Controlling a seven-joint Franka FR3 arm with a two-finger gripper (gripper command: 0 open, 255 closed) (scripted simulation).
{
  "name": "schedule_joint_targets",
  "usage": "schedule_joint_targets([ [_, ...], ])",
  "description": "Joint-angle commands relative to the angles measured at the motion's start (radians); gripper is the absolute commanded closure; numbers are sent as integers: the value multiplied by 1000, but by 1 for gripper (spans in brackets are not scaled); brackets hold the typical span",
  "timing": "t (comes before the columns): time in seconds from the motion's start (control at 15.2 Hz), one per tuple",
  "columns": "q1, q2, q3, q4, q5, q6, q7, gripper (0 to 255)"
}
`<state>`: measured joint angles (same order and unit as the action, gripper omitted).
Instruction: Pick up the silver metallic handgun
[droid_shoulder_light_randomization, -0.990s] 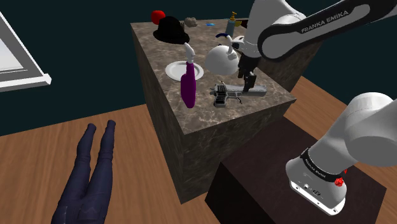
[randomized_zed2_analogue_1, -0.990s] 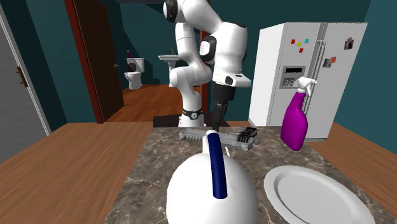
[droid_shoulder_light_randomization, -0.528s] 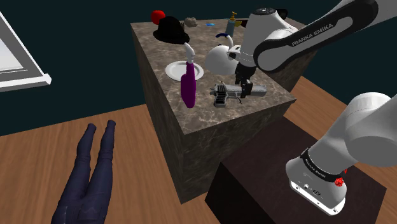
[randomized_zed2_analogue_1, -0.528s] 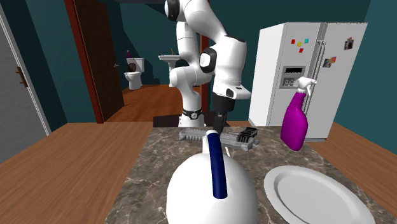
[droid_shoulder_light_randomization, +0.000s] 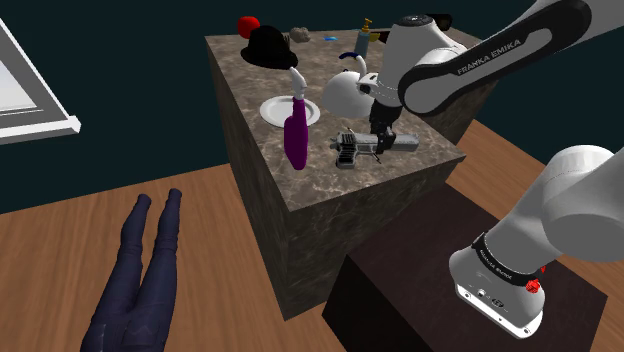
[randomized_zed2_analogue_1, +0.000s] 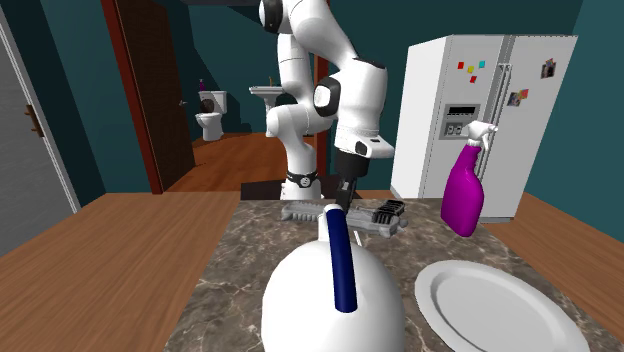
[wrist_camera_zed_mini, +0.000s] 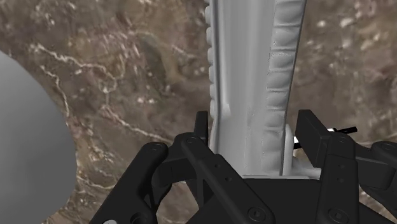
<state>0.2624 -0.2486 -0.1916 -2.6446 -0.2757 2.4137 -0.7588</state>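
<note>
**Entry: gripper (wrist_camera_zed_mini: 254, 130) open around the silver handgun (wrist_camera_zed_mini: 248, 63) at the near end of the marble counter (droid_shoulder_light_randomization: 300, 205)**

Over the last second the arm has been sinking from above the kettle's side, and the hand is now sitting low over the gun. The black fingers (wrist_camera_zed_mini: 202, 127) are standing open on both flanks of the ribbed slide, with a clear gap at the right-hand finger. The handgun is lying flat on the counter, not yet lifted. The descent is looking finished and closing the fingers on the gun is becoming the next step. Beyond the gun, the purple spray bottle (droid_shoulder_light_randomization: 295, 140) and the white kettle (droid_shoulder_light_randomization: 345, 93) are standing close by. The white plate (droid_shoulder_light_randomization: 288, 111) is lying further back, and the black hat (droid_shoulder_light_randomization: 268, 47) is resting near the far edge.
</note>
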Motion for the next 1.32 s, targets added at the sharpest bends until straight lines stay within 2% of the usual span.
schedule_joint_targets([
  [0.0,0,2,0,0,0,2,0,255],
  [0.13,-1,-1,-1,-1,-1,1,-1,255],
  [1.12,9,-141,15,97,28,-237,-35,255],
  [1.25,9,-142,15,98,28,-239,-35,255],
])
